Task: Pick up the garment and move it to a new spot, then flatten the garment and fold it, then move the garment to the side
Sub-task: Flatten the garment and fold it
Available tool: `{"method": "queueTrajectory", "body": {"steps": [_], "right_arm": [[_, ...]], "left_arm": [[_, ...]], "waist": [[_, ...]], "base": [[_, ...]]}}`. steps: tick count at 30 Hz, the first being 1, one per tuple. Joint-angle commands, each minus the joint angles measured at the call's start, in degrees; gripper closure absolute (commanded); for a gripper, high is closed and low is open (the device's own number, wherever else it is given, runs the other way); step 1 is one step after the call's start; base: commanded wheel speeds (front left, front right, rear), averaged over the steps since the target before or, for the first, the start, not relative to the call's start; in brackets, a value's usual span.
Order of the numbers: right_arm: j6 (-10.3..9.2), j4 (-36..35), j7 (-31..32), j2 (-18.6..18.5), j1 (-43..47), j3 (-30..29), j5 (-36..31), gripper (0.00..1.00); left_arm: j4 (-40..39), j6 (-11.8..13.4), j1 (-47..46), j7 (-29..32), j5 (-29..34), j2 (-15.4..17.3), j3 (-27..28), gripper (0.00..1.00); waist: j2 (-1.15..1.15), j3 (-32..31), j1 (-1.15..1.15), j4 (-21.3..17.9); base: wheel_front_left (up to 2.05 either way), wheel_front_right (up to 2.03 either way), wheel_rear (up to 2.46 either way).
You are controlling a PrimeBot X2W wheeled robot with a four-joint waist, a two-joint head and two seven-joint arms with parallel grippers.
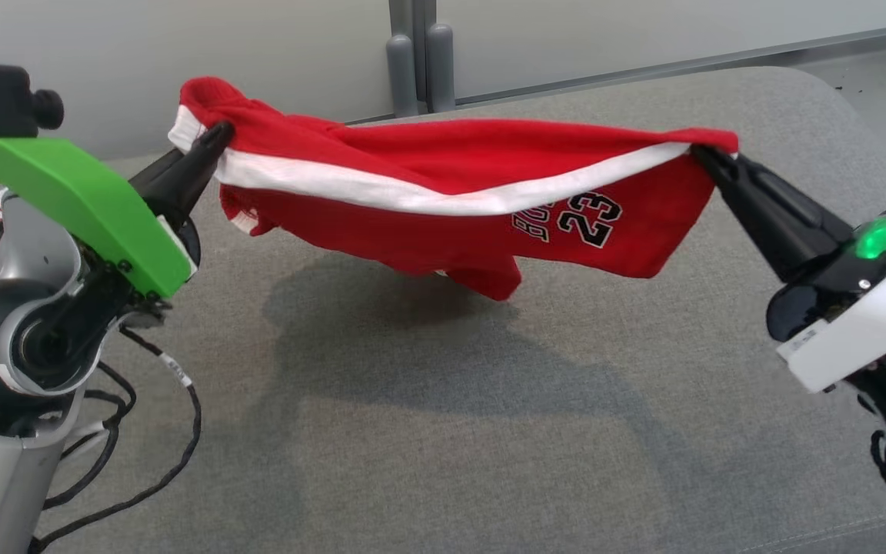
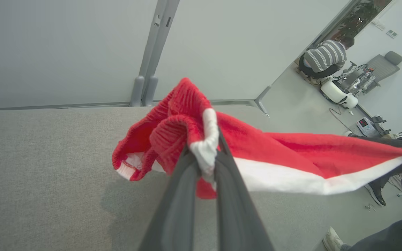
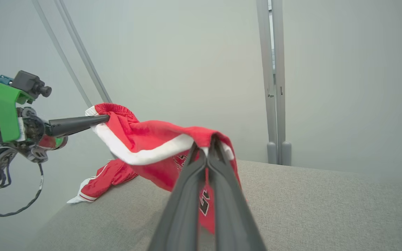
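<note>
Fingers, L+R, clamp garment w/ "23" print.

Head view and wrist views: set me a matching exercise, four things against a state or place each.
1 held garment
2 left gripper
3 right gripper
4 second red garment

A shut on the end near the 23 print
B lying on the grey surface
C stretched between both grippers
D shut on the ribbed end

Pairs: 1-C, 2-D, 3-A, 4-B
</note>
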Motion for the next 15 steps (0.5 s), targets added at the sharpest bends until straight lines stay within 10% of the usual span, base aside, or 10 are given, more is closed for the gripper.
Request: {"method": "queueTrajectory", "body": {"steps": [1, 7, 15], "right_arm": [[0.00, -1.4, 1.7, -0.2, -2.1, -1.7, 1.7, 1.00], [0.00, 1.9, 6.6, 0.3, -12.5, -5.7, 4.9, 1.00], [0.01, 18.0, 9.2, 3.6, -34.0, -6.0, 0.9, 1.00]], "left_arm": [[-2.2, 2.6, -2.6, 0.5, -0.7, -1.1, 0.9, 1.00], [-2.1, 8.1, -12.7, 2.5, 2.0, -2.6, 0.2, 1.00], [11.7, 6.8, -31.3, 0.8, 9.6, -5.3, -2.9, 1.00]], "waist": [[0.52, 1.4, 0.00, -0.2], [0.52, 8.8, 0.00, 0.4], [0.52, 20.0, 0.00, 1.3]], "base": [[0.00, 0.00, 0.00], [0.00, 0.00, 0.00], [0.00, 0.00, 0.00]]}}
